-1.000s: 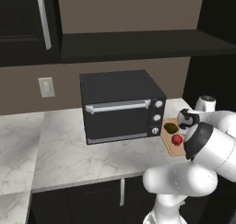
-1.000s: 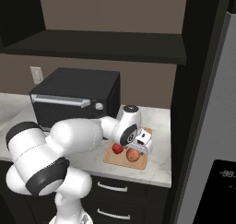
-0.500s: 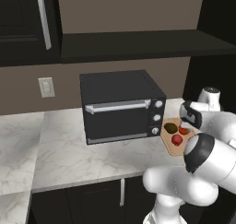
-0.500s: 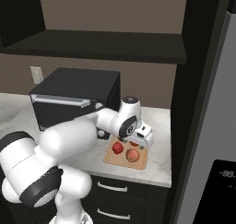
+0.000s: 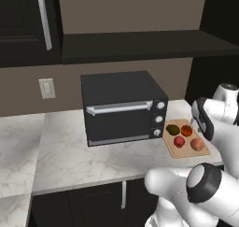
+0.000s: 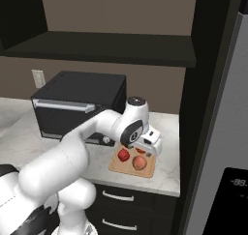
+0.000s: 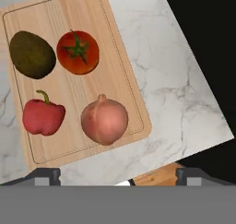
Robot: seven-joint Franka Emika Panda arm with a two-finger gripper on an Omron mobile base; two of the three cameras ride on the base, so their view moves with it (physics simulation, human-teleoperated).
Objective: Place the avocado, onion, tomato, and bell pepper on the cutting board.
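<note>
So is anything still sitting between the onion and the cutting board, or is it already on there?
Nothing is in the way. The onion already rests on the cutting board, beside the bell pepper, with the avocado and tomato there too.

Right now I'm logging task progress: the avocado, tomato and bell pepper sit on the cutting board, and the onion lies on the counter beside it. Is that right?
Not quite: the onion is on the cutting board too, next to the bell pepper. The hand view shows all four there, with the avocado and tomato.
</note>
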